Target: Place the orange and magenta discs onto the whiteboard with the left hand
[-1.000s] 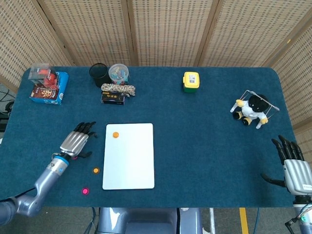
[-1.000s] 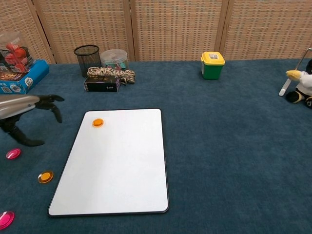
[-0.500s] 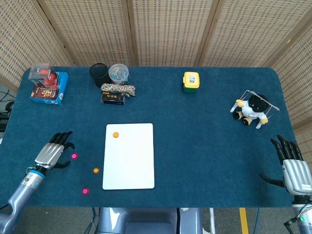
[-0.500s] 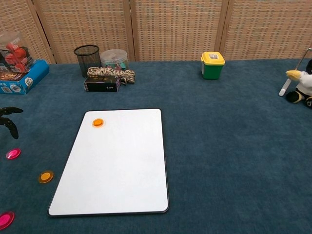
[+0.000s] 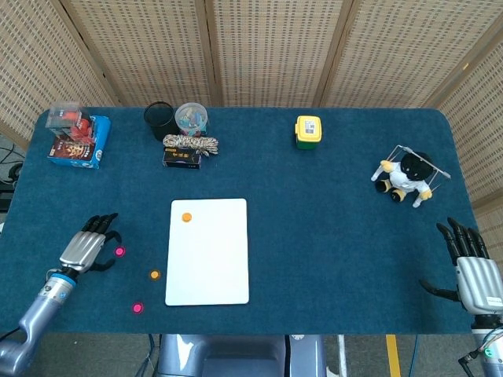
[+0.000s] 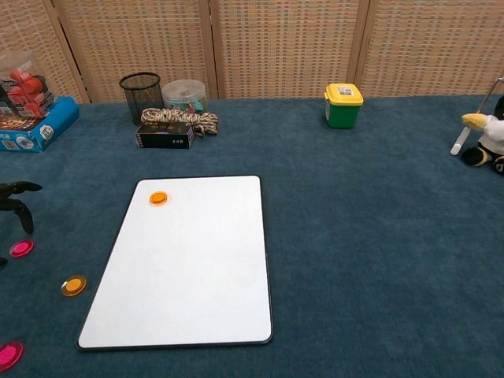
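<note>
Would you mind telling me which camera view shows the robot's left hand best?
The head view: the whole left hand shows there, fingers apart, beside a magenta disc. The chest view catches only dark fingertips at its left edge, above that disc.

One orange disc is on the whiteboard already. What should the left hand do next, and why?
Probably slide the left hand to the nearest magenta disc and pinch it. The hand is down at the table, open just beside that disc, holding nothing, while an orange disc and a second magenta disc also lie on the cloth off the whiteboard.
</note>
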`<state>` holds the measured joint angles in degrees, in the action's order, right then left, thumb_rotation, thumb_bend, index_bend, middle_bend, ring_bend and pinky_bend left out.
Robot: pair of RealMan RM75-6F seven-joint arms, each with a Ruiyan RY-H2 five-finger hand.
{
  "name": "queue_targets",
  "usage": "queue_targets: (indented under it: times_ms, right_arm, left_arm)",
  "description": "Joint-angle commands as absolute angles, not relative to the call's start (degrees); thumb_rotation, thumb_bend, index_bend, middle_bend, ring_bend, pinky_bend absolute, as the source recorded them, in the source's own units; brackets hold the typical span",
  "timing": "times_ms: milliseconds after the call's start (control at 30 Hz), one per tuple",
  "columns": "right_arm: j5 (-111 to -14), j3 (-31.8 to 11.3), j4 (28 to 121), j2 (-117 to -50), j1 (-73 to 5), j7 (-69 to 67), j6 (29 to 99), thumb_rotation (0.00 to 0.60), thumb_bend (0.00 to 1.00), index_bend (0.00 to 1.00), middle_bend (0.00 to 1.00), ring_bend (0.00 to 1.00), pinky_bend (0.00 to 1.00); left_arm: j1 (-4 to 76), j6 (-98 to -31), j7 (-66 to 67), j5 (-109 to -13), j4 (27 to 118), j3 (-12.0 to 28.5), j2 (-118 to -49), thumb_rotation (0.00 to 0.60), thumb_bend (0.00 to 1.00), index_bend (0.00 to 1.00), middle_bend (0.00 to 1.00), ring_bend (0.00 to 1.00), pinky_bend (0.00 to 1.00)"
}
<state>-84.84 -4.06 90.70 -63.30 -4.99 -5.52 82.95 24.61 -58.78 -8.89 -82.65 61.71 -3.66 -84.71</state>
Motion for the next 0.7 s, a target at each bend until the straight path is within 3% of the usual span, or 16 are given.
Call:
queue_targets:
  times_ms: [33,433,700]
  right_arm:
    - [-84.83,-4.06,90.70,-63.29,-5.00,-5.54,82.93,0.600,0.00,0.00,0.00,0.00,0.00]
    - [-84.82,-4.06,90.67,-63.29,-5.00,-5.61,82.91,0.600,0.00,0.00,0.00,0.00,0.00]
    - [-84.79,-4.07,90.63,-63.29,-4.99,-5.66,82.93,0.600,0.00,0.00,0.00,0.00,0.00]
  left_arm:
    - [24.63,-58.73,-8.95,-82.85,61.58,-3.55,-84.89,0.600,0.31,0.38,0.00,0.00,0.00]
    - [24.71,-57.91,-8.22,-83.41,61.54,-3.32,-85.61,0.600,0.33,0.41,0.00,0.00,0.00]
    - [24.71,-57.08,-6.62,-82.58,62.39,-2.80,-85.23,0.600,0.36,0.55,0.00,0.00,0.00]
